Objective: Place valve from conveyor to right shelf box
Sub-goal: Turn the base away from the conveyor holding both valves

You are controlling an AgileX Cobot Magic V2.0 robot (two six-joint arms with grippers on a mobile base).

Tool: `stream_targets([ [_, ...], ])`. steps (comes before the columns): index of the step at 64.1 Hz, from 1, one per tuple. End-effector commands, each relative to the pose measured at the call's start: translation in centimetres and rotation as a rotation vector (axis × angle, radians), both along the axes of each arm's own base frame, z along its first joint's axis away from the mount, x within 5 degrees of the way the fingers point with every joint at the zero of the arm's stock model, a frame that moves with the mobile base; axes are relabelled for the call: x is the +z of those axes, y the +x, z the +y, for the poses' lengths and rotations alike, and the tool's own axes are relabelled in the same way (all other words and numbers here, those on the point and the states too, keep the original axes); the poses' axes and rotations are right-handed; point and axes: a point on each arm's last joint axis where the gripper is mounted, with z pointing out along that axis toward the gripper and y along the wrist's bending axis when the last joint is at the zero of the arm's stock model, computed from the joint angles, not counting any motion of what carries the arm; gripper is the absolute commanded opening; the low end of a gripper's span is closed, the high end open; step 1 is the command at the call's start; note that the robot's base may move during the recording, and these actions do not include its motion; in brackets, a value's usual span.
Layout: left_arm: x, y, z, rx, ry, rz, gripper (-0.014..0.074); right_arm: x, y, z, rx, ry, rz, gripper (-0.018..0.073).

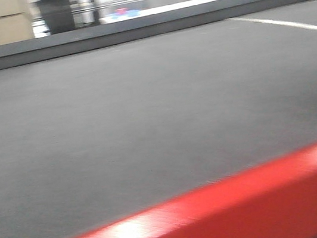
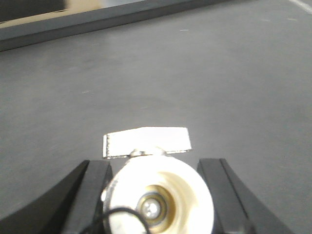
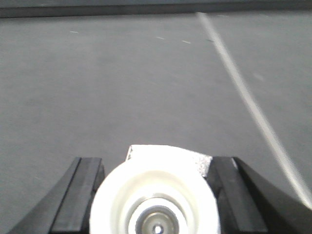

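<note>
1. The left gripper pinches a valve, with the grey conveyor under it.
2. The right gripper pinches a second valve the same way.
3. It looks like the carry step. Next, the arms must find the shelf box, which no view shows.

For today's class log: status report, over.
Left gripper shut on white valve. Right gripper shut on second valve. Dark grey conveyor belt clear ahead.
</note>
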Motion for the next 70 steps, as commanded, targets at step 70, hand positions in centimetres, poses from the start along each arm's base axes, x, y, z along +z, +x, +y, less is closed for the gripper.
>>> stream_targets([
  [70,0.88,-0.32,-0.16,-0.007,-0.015,-0.075,-0.0111,1.28,-0.21,-0.18,-0.017,0.004,-0.105,-0.0154],
])
